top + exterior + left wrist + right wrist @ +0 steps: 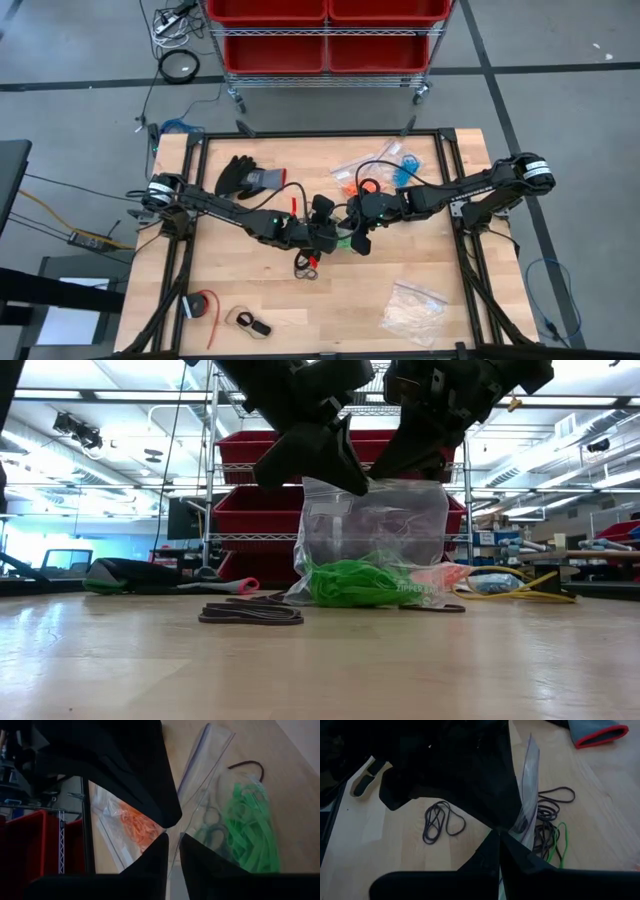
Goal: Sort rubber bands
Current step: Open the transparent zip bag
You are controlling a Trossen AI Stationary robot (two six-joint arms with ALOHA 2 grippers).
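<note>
Both grippers pinch the clear bag's (pixel 375 525) rim — left gripper (pixel 172 842) and right gripper (pixel 501 837) clamped narrow. Keep its mouth taut above the green bands (pixel 355 582) — spread evenly.

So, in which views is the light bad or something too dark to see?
Low view: bright room behind leaves both arms black above the bag. Left wrist view: left claw is a black shape. Right wrist view: dark arm hides much, black bands stay clear.

Even overhead light; ceiling fixtures (pixel 95 395) bright in low view, room behind slightly washed out. Counter (pixel 420 215) evenly lit, soft shadows only. Both wrist views: near fingers (pixel 150 870) black, underexposed, blurred; clear bag (pixel 200 780) shows faint glare.
</note>
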